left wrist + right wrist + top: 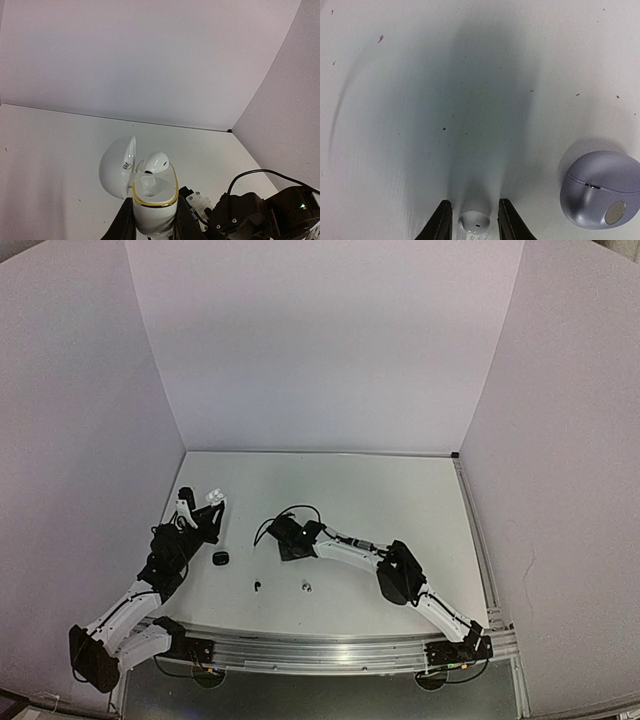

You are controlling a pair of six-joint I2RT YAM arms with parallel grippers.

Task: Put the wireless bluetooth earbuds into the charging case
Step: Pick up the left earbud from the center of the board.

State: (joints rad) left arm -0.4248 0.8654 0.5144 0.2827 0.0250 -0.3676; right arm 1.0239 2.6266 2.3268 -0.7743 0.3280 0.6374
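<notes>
White earbud (pixel 475 221) btwn right end effector (pixel 473 212) fingers (pixel 441 222)

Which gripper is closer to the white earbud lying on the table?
Right. The right gripper straddles the earbud; the left gripper sits apart, clamping the open white case.

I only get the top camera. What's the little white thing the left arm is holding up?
Observer: An open white charging case, squeezed in the left gripper, with one white earbud already sitting in it.
Operator: Is the right arm holding something too?
Observer: Not yet. A second white earbud lies on the table between the open fingers of the right gripper, with a sliver of table showing on each side.
Operator: Is anything next to it?
Observer: A closed greyish-purple case rests on the table beside that bud, not touching it.
</notes>
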